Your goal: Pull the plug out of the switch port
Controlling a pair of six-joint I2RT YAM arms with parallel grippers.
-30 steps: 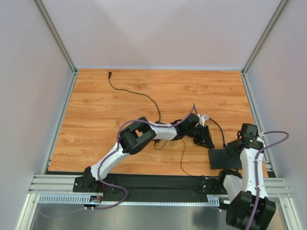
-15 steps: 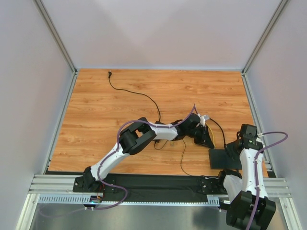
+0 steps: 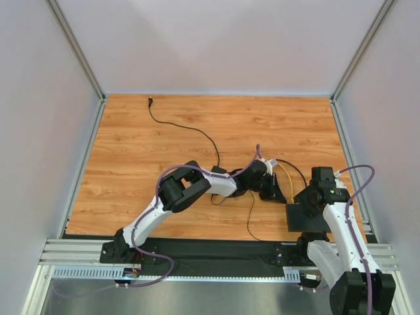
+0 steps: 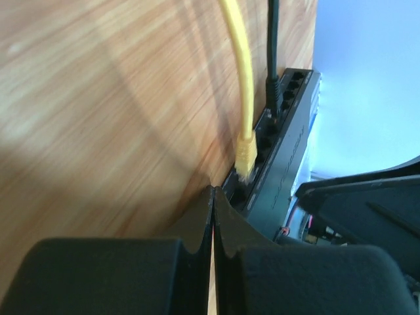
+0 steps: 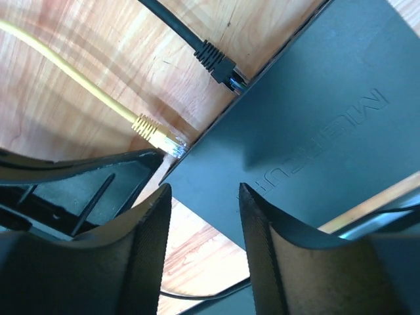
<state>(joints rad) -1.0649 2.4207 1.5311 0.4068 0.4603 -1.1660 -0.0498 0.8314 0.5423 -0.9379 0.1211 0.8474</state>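
- Switch [image 3: 298, 220]: one unit, a flat black slab, logged at the near right of the wooden table [image 3: 131, 151].
- Right gripper [image 5: 203, 197]: one. It is held over the switch's top face with its fingers [image 5: 147, 230] spread and nothing between them. Contact with the slab cannot be told.
- Left gripper [image 4: 213, 197]: one. Its fingers [image 4: 190, 230] are pressed together with nothing pinched, and the tips are set just beside the port face, near the yellow plug [image 4: 246, 154].
- Cables at the switch: two counted, one yellow cable [image 4: 241, 65] and one black cable [image 4: 273, 33].
- Plugs: two counted. The black plug [image 4: 274, 92] is seated in a port. The yellow plug is seen at its port with its clear tip partly exposed; full seating cannot be told.
- Progress, as judged: no plug is grasped and none is seen clear of the switch, so both grasp and pull are left. The yellow plug is taken as the likely target, being nearest the left gripper.
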